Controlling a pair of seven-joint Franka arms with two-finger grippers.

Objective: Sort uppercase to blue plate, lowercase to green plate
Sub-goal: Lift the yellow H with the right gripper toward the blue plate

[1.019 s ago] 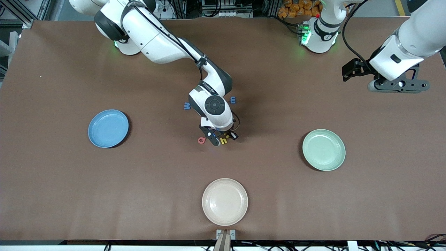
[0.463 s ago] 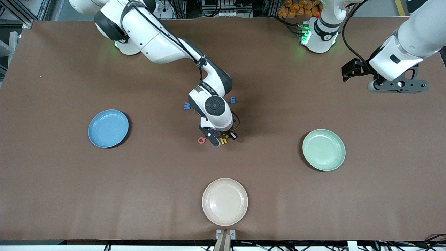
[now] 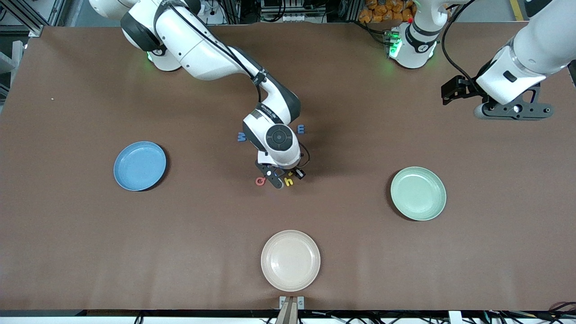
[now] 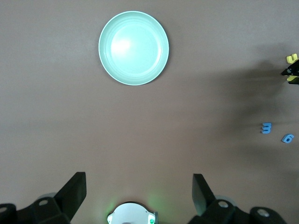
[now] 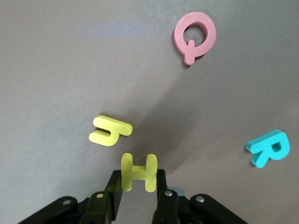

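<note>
My right gripper (image 5: pixel 138 177) is shut on the yellow uppercase H (image 5: pixel 138 171), held upright just above the table mid-table. Flat on the table below it lie the yellow lowercase h (image 5: pixel 110 130), the red Q (image 5: pixel 195 35) and the teal R (image 5: pixel 269 148). The blue W (image 3: pixel 242 136) and a blue E (image 3: pixel 301 129) lie on either side of the right wrist. A blue g (image 4: pixel 288 138) lies beside the E. The blue plate (image 3: pixel 139 165) and the green plate (image 3: pixel 418 193) hold nothing. My left gripper (image 3: pixel 513 110) waits open, high over its end.
A beige plate (image 3: pixel 290 260) sits near the table's front edge, nearer the camera than the letters. The right arm (image 3: pixel 216 54) stretches from its base over the table to the letter cluster. Brown table surface lies between the plates.
The right gripper has risen slightly with the yellow H in it, uncovering more of the h beneath. The left arm has stayed put.
</note>
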